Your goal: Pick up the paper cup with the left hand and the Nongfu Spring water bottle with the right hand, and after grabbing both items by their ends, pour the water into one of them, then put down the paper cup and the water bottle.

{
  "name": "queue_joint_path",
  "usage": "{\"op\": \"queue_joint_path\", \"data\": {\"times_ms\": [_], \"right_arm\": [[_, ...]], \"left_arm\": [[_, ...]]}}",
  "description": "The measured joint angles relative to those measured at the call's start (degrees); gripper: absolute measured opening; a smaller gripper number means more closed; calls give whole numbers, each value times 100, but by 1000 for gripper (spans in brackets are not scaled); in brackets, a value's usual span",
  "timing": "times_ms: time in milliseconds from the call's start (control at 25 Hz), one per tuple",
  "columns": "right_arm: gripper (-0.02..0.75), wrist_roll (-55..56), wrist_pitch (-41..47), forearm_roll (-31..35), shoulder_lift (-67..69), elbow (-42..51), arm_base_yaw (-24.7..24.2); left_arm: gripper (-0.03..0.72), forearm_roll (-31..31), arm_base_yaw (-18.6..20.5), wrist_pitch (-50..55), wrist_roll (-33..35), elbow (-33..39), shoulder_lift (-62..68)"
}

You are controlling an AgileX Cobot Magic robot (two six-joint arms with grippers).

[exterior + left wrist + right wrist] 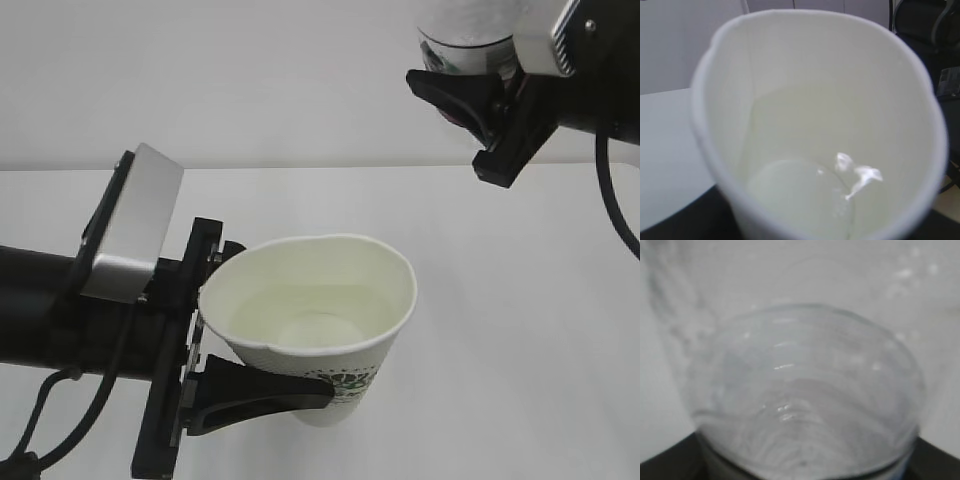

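From the exterior cam my left gripper (262,360) is clamped around the paper cup (310,330), held tilted above the white table (520,300) with water (325,315) in it. Right gripper (478,95) squeezes the Nongfu Spring water bottle (462,35) top right, mostly out of frame. Left wrist cam: just the cup interior (815,125), water pooled at the bottom. Right wrist cam: blurry ribbed bottle (805,400) filling the shot.

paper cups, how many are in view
1. The paper cup is held off the table by the left hand, with water inside. No other cup shows, though the frame is tight.
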Motion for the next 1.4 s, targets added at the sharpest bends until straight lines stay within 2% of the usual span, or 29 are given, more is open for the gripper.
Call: {"op": "queue_joint_path", "data": {"times_ms": [240, 520, 1040, 1280, 1400], "right_arm": [[469, -14, 43, 518, 0, 350, 0], [469, -469, -188, 1683, 165, 709, 0], [469, -1145, -312, 3580, 794, 721, 0], [469, -1302, -502, 3968, 1039, 739, 0], [469, -1411, -738, 4374, 1174, 854, 0]], "left_arm": [[441, 0, 0, 0, 0, 0, 0], [441, 0, 0, 38, 0, 0, 0], [440, -4, 0, 131, 0, 0, 0], [440, -4, 0, 180, 0, 0, 0], [440, -4, 0, 205, 0, 0, 0]]}}
